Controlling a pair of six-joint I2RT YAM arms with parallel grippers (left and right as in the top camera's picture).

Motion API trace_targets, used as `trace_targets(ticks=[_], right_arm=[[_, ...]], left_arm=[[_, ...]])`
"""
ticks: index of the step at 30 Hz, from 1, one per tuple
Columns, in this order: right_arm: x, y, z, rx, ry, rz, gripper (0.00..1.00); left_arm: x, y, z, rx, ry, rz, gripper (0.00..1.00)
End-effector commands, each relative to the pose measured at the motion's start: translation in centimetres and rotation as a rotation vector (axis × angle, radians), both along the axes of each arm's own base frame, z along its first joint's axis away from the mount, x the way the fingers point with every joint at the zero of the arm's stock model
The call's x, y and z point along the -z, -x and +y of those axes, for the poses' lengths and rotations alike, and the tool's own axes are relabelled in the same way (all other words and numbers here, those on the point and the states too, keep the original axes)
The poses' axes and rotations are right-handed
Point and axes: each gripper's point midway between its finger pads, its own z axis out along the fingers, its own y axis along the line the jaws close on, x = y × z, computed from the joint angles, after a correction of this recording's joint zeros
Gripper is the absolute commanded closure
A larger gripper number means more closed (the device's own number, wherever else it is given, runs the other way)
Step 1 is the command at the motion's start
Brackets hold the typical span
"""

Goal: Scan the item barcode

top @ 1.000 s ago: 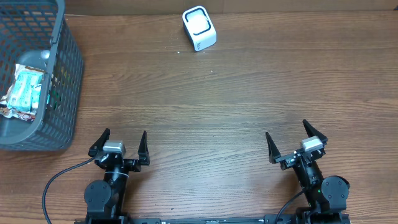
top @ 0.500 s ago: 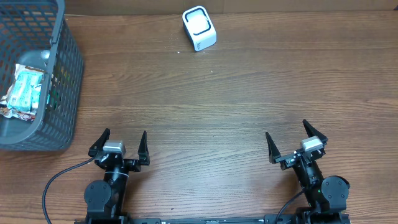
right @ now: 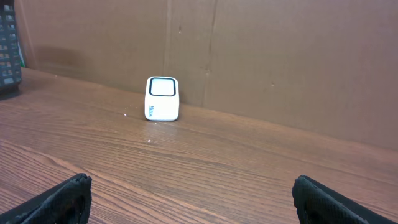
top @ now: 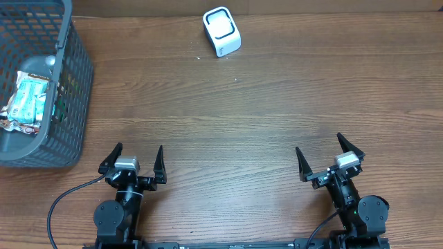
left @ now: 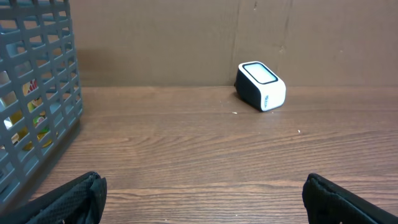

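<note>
Overhead: two arms sit at the near edge of a wooden table (top: 228, 117). The left gripper (top: 138, 148) and right gripper (top: 318, 143) both have their jaws spread wide and hold nothing. The item (top: 28, 104), a pale wrapped packet, lies in a grey basket (top: 77, 76) at the table's far left, well apart from both grippers. A white scanner (top: 221, 32) stands near the far edge, about midway across.

Left wrist: the scanner (left: 261, 86) rests ahead and slightly right, against a brown backboard (left: 155, 43). The basket's mesh wall (left: 37, 112) fills the left side, with bits of colour showing through. Black fingers (left: 74, 199) sit far apart in the lower corners.

Right wrist: the scanner (right: 162, 98) faces the camera, left of centre. A sliver of basket (right: 7, 43) shows at the left edge. Fingers (right: 62, 199) stand wide, empty.
</note>
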Motion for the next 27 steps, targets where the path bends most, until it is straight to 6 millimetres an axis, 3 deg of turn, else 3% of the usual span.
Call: trace_targets(ticks=[1,14,19,27], right_arm=[[0.2,0.0,0.0,0.0,-0.006,-0.001,0.0],[0.2,0.0,0.0,0.0,-0.006,-0.001,0.0],[0.2,0.0,0.0,0.0,-0.006,-0.001,0.0],[0.2,0.0,0.0,0.0,-0.006,-0.001,0.0]], left_arm=[[0.0,0.0,0.0,0.002,-0.025,-0.006,0.0],[-0.7,0.0,-0.1,0.005,-0.023,-0.036,0.01],[-7.7,1.3,-3.2,0.186,-0.008,-0.285,0.0],[-17.0,5.1,-4.0,0.246,0.021,-0.442,0.0]])
